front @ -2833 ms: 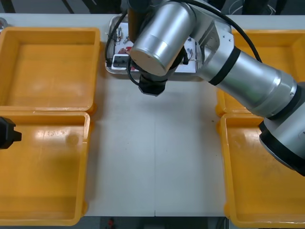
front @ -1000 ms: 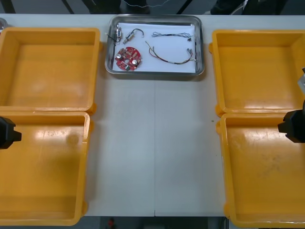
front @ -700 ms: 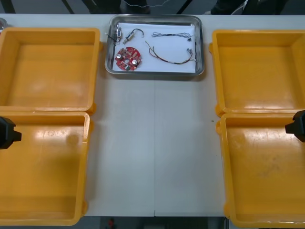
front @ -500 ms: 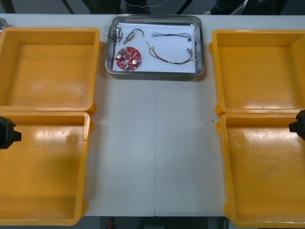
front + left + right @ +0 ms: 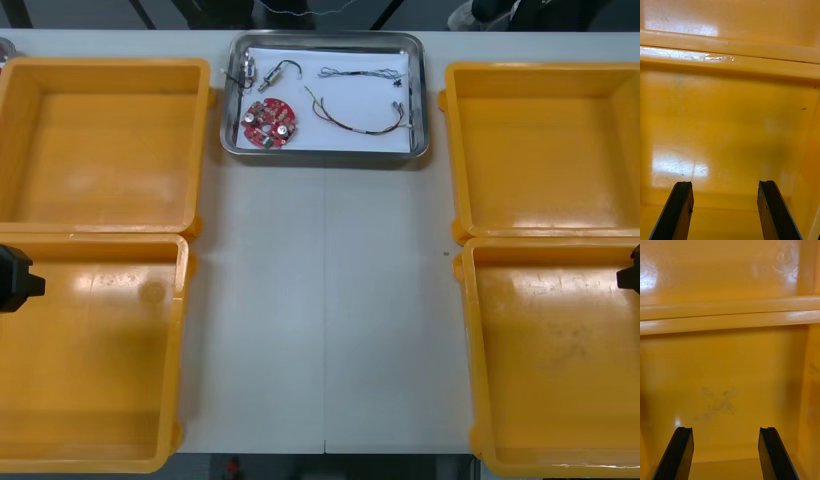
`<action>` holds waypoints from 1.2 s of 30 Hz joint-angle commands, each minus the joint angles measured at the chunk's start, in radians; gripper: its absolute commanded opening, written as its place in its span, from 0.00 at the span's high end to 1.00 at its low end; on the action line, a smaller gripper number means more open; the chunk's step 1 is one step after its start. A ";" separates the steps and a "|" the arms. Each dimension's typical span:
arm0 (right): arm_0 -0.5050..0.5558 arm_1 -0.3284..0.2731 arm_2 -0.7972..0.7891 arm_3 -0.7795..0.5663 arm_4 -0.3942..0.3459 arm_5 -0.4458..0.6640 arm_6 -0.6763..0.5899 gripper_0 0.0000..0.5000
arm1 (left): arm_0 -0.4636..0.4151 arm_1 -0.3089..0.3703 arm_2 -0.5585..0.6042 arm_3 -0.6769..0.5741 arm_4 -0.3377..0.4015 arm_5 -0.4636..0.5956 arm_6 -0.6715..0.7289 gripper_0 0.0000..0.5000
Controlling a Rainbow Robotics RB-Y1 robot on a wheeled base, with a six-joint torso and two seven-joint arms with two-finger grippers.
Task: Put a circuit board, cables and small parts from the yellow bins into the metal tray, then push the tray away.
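Right claw withdrawn, metal tray well apart

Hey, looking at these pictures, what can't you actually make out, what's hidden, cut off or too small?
Front view: the left gripper and right gripper are cut off by the side edges; the wrist views show their fingers apart.
Front view: the small metal parts in the metal tray are too small to tell their kind.
Front view: the far right yellow bin and near right yellow bin lose their outer walls to the right edge.
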 commanded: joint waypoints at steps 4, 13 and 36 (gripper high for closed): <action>0.039 -0.031 -0.036 -0.003 0.016 0.003 -0.034 0.00 | 0.009 0.037 0.028 -0.027 0.007 0.006 -0.103 0.00; 0.041 -0.029 -0.034 -0.003 0.019 0.003 -0.033 0.00 | 0.009 0.037 0.028 -0.027 0.007 0.006 -0.103 0.00; 0.041 -0.029 -0.034 -0.003 0.019 0.003 -0.033 0.00 | 0.009 0.037 0.028 -0.027 0.007 0.006 -0.103 0.00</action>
